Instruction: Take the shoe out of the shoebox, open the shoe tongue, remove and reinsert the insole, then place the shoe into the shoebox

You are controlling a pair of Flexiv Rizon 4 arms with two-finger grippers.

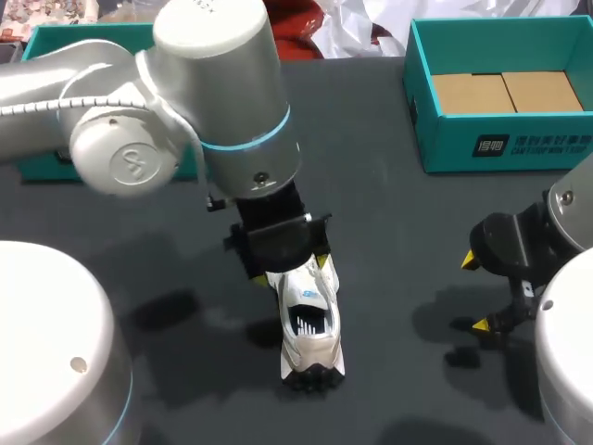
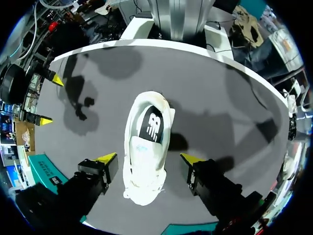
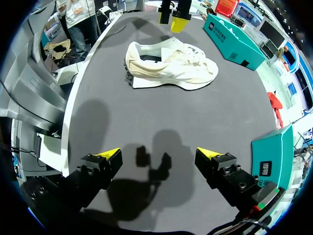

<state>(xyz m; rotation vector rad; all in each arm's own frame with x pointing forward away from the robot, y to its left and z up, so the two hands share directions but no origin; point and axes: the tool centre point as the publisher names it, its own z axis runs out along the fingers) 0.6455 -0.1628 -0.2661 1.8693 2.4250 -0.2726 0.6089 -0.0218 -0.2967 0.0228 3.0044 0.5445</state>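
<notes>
The white shoe point(image 1: 311, 324) stands on its sole on the dark counter point(image 1: 389, 241), near the middle, its heel toward the near edge and its toe toward the far edge; a dark insole with a white mark shows through its opening. The left claw point(image 2: 149, 157) hangs over the shoe's toe half, spread wide, one yellow tip on each side of the shoe and neither touching it. The right claw point(image 3: 159, 153) is well to the right of the shoe, above bare counter, also spread wide and holding nothing. The teal shoebox point(image 1: 505, 144) sits open at the far right, with brown card on its floor; a second teal box point(image 1: 56, 37) lies at the far left, partly behind the left arm.
</notes>
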